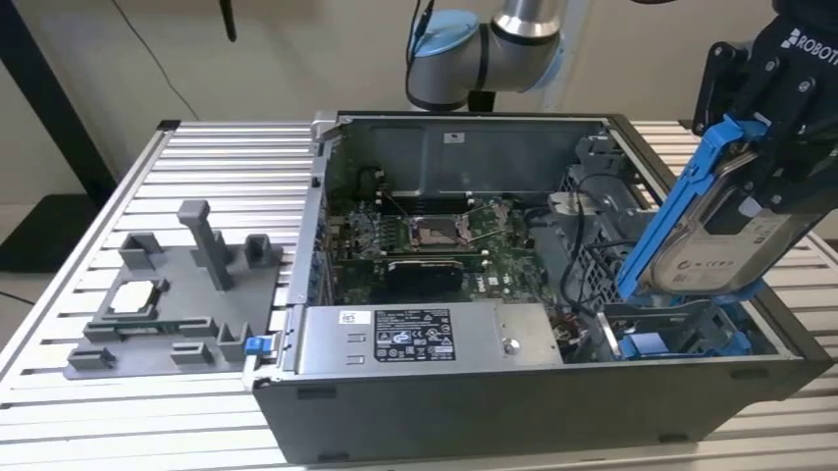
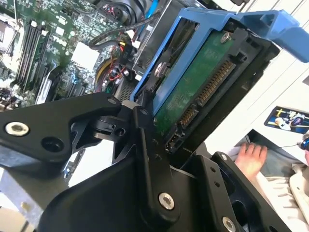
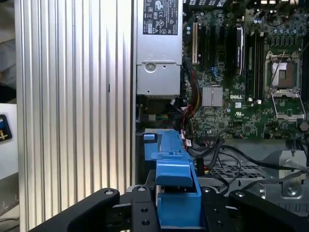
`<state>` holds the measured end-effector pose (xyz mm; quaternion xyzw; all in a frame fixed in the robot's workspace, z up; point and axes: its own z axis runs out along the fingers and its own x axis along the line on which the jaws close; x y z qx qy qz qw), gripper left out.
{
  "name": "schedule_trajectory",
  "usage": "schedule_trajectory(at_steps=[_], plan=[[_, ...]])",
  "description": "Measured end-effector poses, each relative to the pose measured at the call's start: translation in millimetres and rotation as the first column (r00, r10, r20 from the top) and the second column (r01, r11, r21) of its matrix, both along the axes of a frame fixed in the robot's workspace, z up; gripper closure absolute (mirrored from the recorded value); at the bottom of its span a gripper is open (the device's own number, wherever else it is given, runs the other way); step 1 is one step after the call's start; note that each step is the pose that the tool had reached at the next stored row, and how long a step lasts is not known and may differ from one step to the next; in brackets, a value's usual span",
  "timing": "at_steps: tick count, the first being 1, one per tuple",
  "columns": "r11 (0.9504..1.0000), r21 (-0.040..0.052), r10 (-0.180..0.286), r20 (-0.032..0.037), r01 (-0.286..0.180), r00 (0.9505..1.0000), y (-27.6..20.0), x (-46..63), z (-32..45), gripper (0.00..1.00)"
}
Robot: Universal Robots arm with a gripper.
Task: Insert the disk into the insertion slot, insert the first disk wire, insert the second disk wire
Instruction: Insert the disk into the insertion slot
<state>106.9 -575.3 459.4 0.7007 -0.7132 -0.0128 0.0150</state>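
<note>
One disk (image 1: 707,245), upper pt behind gripper (image 1: 772,172)

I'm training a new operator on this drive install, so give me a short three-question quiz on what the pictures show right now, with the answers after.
1. True or false: the gripper is shut on the disk.
2. Where is the disk relative to the insertion slot? A) fully seated in it; B) held tilted just above it; C) lying flat beside it.
3. Fill in the blank: the carrier frame clipped around the disk is coloured ____.

Key: 1 true; 2 B; 3 blue.
</note>
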Motion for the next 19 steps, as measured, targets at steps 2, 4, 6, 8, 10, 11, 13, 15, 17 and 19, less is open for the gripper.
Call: schedule_trajectory(at_steps=[2, 4, 6, 8, 10, 11, 13, 15, 17, 19], plan=[[1.0000, 0.0000, 0.000, 0.0000, 0.000, 1.0000, 0.0, 0.1, -0.4, 1.00], [1.0000, 0.0000, 0.000, 0.0000, 0.000, 1.0000, 0.0, 0.1, -0.9, 1.00], [1.0000, 0.0001, 0.000, 0.0000, 0.000, 1.0000, 0.0, 0.2, -1.4, 1.00], [1.0000, 0.0000, 0.000, 0.0000, 0.000, 1.0000, 0.0, 0.2, -2.4, 1.00], [1.0000, 0.0000, 0.000, 0.0001, 0.000, 1.0000, 0.0, 0.3, -4.2, 1.00], [1.0000, 0.0001, 0.000, 0.0001, 0.000, 1.0000, 0.0, 0.3, -5.3, 1.00], [1.0000, 0.0001, 0.000, 0.0002, 0.000, 1.0000, 0.0, 0.5, -7.8, 1.00], [1.0000, 0.0002, 0.000, 0.0002, 0.000, 1.0000, 0.0, 1.0, -10.9, 1.00], [1.0000, 0.0000, 0.000, 0.0004, 0.000, 1.0000, 0.0, 1.4, -14.2, 1.00], [1.0000, -0.0001, 0.000, 0.0004, 0.000, 1.0000, 0.0, 1.6, -17.8, 1.00]])
